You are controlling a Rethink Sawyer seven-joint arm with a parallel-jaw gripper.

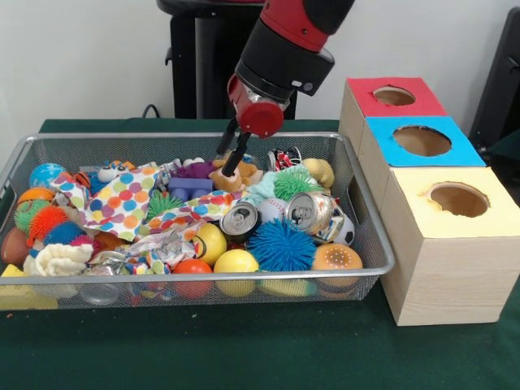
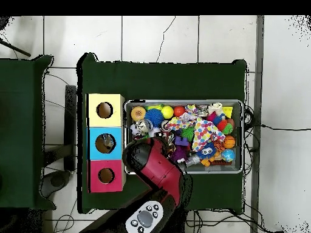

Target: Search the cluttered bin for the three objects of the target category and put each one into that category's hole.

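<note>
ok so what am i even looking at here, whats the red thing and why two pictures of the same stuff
The red and black thing is a robot arm. At its tip is a gripper with two dark fingers, lowered into the back of a wire mesh bin. Whether the fingers hold anything cannot be made out.

One picture is taken from across the table, facing the robot, so the arm comes down from the top. The other looks straight down from above, with the robot's base at the bottom, so everything appears turned half round.

The bin sits on a green table and is piled with clutter: spiky rubber balls, crushed drink cans, a dotted cloth, a purple block, small toy balls. Beside it stand three boxes with round holes on top: a yellow box, a blue box and a red box.
</note>
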